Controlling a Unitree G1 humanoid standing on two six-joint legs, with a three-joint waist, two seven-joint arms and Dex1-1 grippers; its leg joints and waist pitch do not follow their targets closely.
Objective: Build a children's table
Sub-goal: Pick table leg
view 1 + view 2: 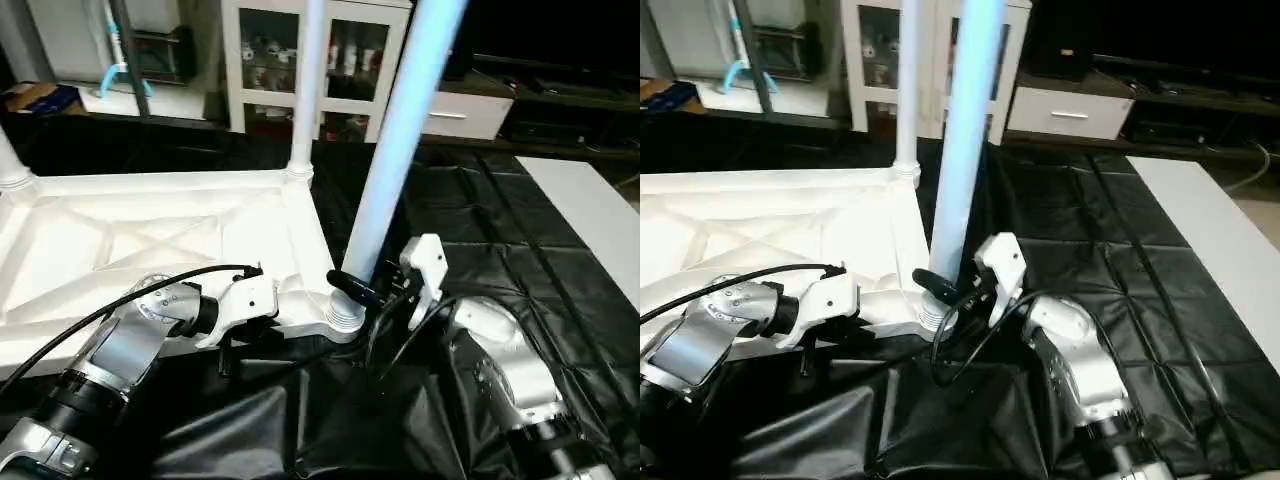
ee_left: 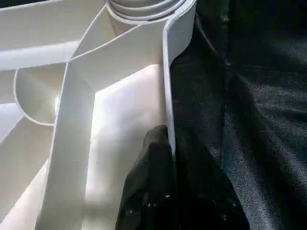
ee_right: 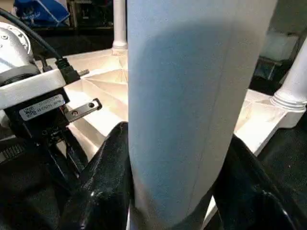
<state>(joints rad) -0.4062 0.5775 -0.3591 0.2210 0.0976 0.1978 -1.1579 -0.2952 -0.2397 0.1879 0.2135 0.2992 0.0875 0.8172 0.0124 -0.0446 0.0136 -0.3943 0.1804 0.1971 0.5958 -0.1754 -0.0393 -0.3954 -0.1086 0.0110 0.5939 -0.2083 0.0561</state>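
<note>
White leg [image 1: 400, 140] is clasped by right pincer [image 1: 372, 290]; left pincer [image 2: 168, 143] seemingly pinches tabletop [image 1: 120, 240] rim

The setting looked like a furnished room used as a robot test space. Along the far wall stood a white glass-door cabinet [image 1: 300, 60] with small items on its shelves, and to its right a low dark media unit [image 1: 560, 95] with a white drawer [image 1: 465, 115]. Black plastic sheeting [image 1: 520, 260] covered the floor, beside a white panel [image 1: 590, 210] at right.
</note>
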